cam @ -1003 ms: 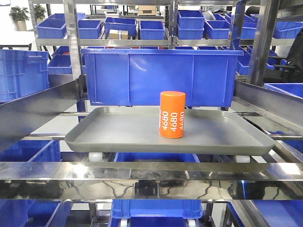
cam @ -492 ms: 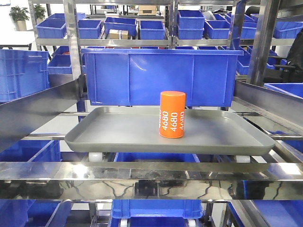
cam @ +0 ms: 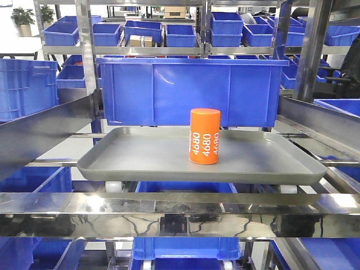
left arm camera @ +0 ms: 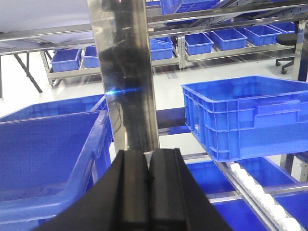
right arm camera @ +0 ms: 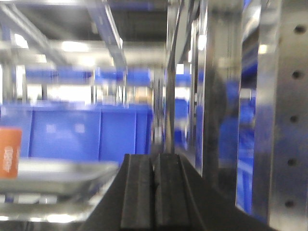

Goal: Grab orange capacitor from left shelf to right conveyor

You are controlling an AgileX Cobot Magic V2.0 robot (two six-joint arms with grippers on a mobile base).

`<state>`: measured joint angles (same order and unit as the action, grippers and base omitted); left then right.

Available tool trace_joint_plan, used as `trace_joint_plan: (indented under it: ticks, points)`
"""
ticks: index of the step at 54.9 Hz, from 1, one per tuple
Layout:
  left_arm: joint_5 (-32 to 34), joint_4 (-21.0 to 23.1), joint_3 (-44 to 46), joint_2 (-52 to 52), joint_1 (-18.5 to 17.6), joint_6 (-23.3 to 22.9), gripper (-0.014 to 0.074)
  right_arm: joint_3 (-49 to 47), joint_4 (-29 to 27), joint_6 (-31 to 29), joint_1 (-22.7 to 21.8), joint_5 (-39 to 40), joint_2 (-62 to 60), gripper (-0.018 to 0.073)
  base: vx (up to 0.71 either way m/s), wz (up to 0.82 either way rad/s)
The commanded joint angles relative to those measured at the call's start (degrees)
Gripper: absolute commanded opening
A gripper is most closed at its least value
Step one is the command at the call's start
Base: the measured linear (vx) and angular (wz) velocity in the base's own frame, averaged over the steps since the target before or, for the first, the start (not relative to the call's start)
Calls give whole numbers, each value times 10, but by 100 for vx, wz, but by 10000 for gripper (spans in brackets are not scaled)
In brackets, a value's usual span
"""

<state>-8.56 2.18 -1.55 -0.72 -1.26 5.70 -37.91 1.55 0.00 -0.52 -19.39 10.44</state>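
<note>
The orange capacitor (cam: 204,136) stands upright on the grey tray (cam: 140,163) of the steel shelf (cam: 169,209), near the tray's middle, with white "4680" on its side. It also shows blurred at the left edge of the right wrist view (right arm camera: 9,152). My left gripper (left arm camera: 147,159) is shut and empty, facing a steel upright (left arm camera: 126,72) between blue bins. My right gripper (right arm camera: 154,161) is shut and empty, to the right of the tray (right arm camera: 57,175) and apart from the capacitor. Neither gripper shows in the front view. The conveyor is out of view.
A large blue bin (cam: 191,90) stands just behind the tray. Steel rails slope in at both sides (cam: 39,126) (cam: 323,121). Blue bins (left arm camera: 245,115) (left arm camera: 43,159) flank the left gripper. A perforated steel post (right arm camera: 284,110) stands close on the right gripper's right.
</note>
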Motion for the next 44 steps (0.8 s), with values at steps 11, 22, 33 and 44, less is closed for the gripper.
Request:
trace_joint_plan:
  ticks: [11,22,33,44]
  points:
    - [47,2,-19,-7,-3,-1,-6,-89,-50,0,-1,-100,115,-8,0,0]
    - [47,2,-19,-7,-3,-1,-6,-89,-62,-38,-1,-154,160,14,0,0]
    - [47,2,-19,-7,-3,-1,-6,-91,-77,-92,-1,-175,179,186,0,0]
    - [47,2,-19,-7,-3,-1,-6,-91,-101,-129,-1,-173,179,484,0,0]
